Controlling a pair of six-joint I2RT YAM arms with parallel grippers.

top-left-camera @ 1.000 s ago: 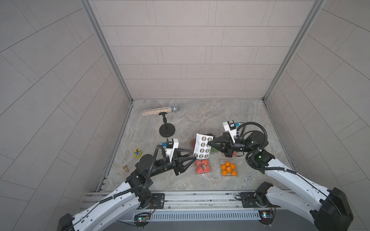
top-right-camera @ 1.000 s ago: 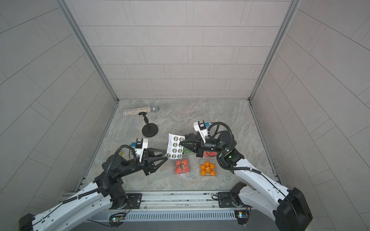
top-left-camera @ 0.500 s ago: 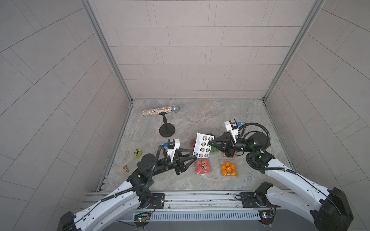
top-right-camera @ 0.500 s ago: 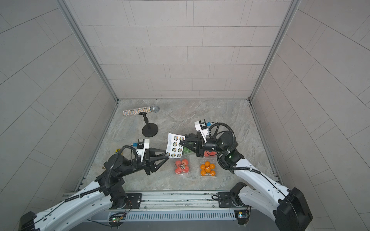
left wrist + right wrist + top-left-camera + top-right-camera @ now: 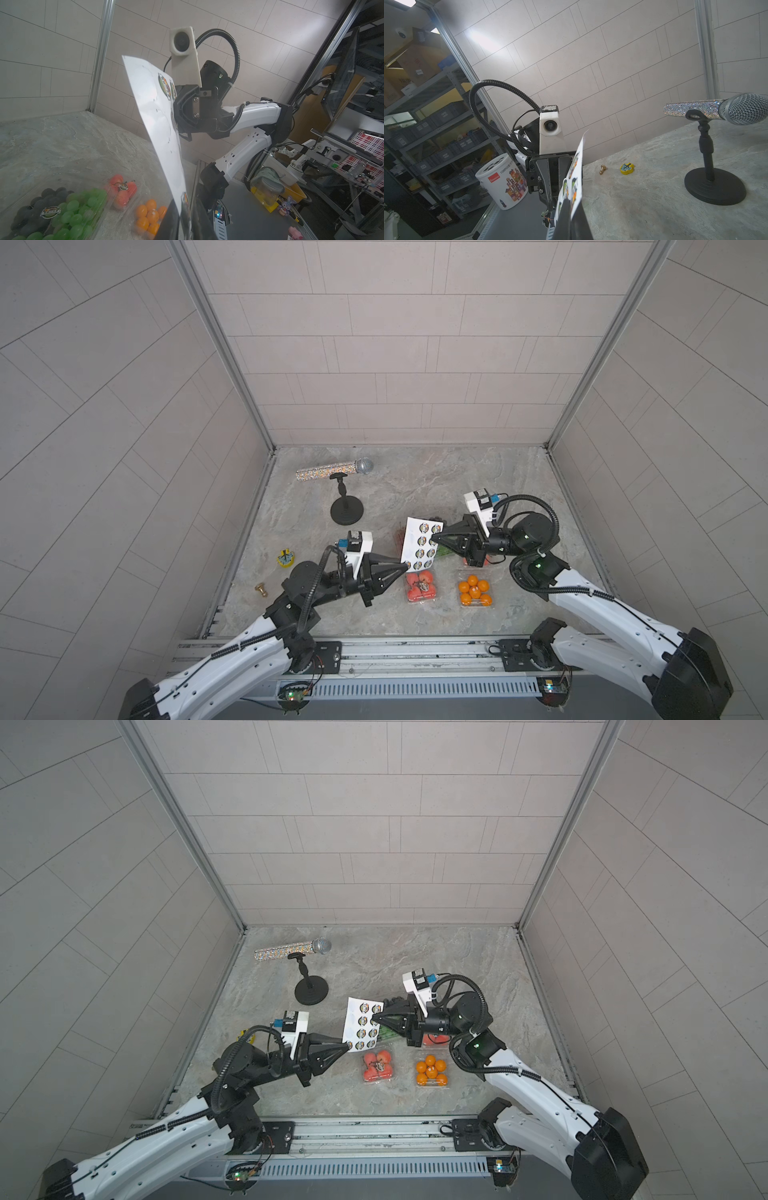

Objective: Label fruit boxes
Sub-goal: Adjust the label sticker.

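Largest box: the grape box [image 5: 60,209], clear plastic with green grapes and dark berries, lies on the desk [image 5: 415,489] below the raised sheet. We see a round label on its lid. In both top views a green strip and some dark berries of it show.
Red fruit, front: the near red box [image 5: 420,585] [image 5: 377,1065] lies flat just in front of the sheet's lower edge, close to the left pincer's tip. We make out a small dark mark at mid-lid.
Oranges: the orange box [image 5: 475,593] [image 5: 431,1073] lies beside the near red box on its right, apart from it, toward the desk's front.
Red fruit, back: the far red box [image 5: 437,1039] is mostly hidden under the right pincer. We see only a red patch just behind the orange box.
Sheet: the sticker sheet [image 5: 419,545] [image 5: 361,1027], white with two columns of round stickers, hangs tilted off the desk between the two pincers.
Right arm: the right pincer [image 5: 432,539] [image 5: 372,1018] is clamped tight on the sheet's right edge.
Left arm: the left pincer [image 5: 406,567] [image 5: 348,1046] is narrow, its jaws nearly together on the sheet's lower left corner. In the left wrist view the sheet's end runs down between its fingers [image 5: 170,226].
Far left: the microphone [image 5: 334,470] [image 5: 716,109] rests on its black stand [image 5: 347,510], well apart from the boxes.
Left edge: a yellow toy [image 5: 286,561] and a brass piece [image 5: 261,589] lie near each other.
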